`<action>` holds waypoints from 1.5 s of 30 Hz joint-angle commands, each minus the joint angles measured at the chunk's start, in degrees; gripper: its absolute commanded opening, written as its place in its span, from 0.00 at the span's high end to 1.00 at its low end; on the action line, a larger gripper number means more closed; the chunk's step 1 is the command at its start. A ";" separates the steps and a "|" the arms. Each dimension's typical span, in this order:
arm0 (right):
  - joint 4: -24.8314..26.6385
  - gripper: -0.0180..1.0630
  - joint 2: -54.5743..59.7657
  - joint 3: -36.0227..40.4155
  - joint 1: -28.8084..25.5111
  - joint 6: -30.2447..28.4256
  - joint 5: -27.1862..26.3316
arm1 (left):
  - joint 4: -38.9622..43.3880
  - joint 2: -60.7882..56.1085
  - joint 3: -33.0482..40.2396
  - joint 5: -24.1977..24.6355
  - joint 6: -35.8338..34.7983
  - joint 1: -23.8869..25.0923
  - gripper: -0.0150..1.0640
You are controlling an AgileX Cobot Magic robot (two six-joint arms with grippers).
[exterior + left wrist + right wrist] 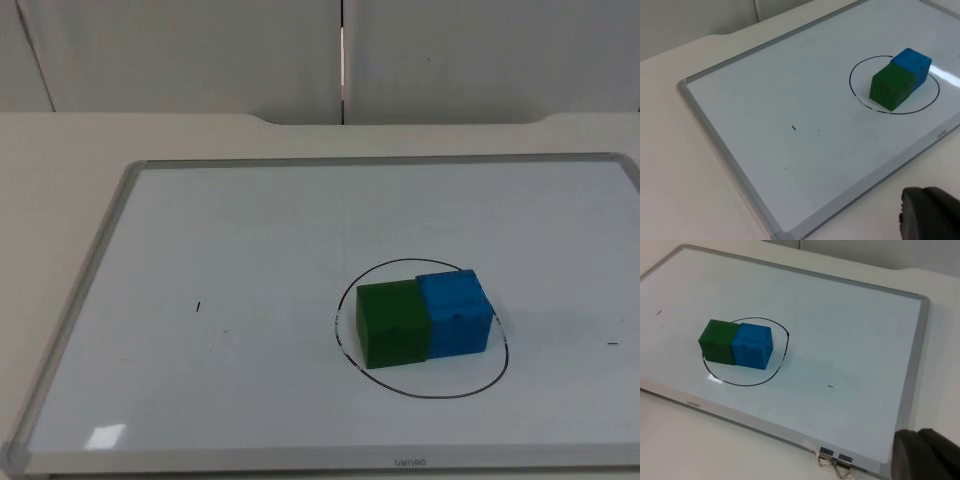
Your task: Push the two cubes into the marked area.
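A green cube point(393, 322) and a blue cube point(455, 312) stand side by side, touching, on a whiteboard point(100, 240). Both sit inside a hand-drawn black circle point(440, 396), the green one at its left edge. From the left wrist, the green cube point(891, 87) is nearer than the blue cube point(912, 65) within the circle point(850, 82). A black fingertip point(930, 215) of my left gripper hangs over the bare table, far from them. My right gripper's fingertip point(925, 455) is likewise well away from the green cube point(717, 341), blue cube point(753, 346) and circle point(745, 385). Both arms wait.
The whiteboard has a grey metal frame point(340, 160) and lies on the white table point(60, 150). Two binder clips point(835, 460) grip its rim near my right gripper. Small black pen marks point(198, 307) dot the board. A grey partition wall point(200, 50) stands behind.
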 commanded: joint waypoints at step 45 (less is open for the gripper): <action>-0.26 0.01 -0.18 0.08 -0.04 0.41 -0.32 | 0.33 -0.23 0.27 0.23 0.00 0.11 0.01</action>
